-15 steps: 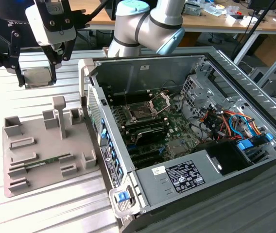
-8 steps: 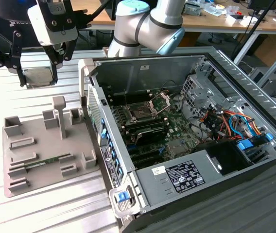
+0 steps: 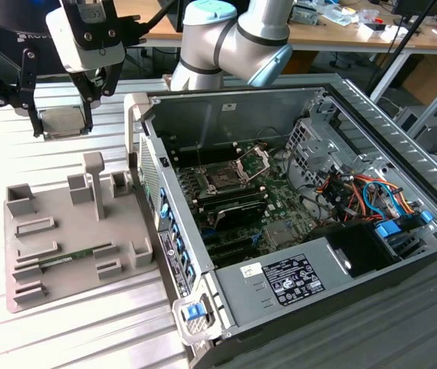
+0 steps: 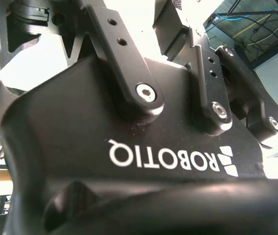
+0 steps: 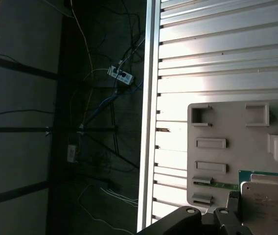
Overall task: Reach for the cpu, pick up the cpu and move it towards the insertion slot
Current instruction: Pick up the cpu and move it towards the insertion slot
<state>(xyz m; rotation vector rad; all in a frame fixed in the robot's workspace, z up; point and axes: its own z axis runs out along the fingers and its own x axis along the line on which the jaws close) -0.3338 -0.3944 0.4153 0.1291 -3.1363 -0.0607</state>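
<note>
slatted metal table (image 3: 88, 338) holds a grey tray (image 3: 57, 238) and an open case (image 3: 226, 108). high at the exterior view's left, the gripper (image 3: 63, 127) pinches the cpu (image 3: 61, 121) by its edges, clear of the tray, well apart from the slot (image 3: 222, 179) inside the case.

exterior: high oblique | first wrist: downward — shares tray (image 5: 242, 132) | second wrist: hugging jaws

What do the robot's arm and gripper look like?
The arm is silver-grey tubing with pale blue joint caps. The gripper is black, with linked black fingers, silver screw heads and white lettering on its body; a pale grey block sits on its wrist.
</note>
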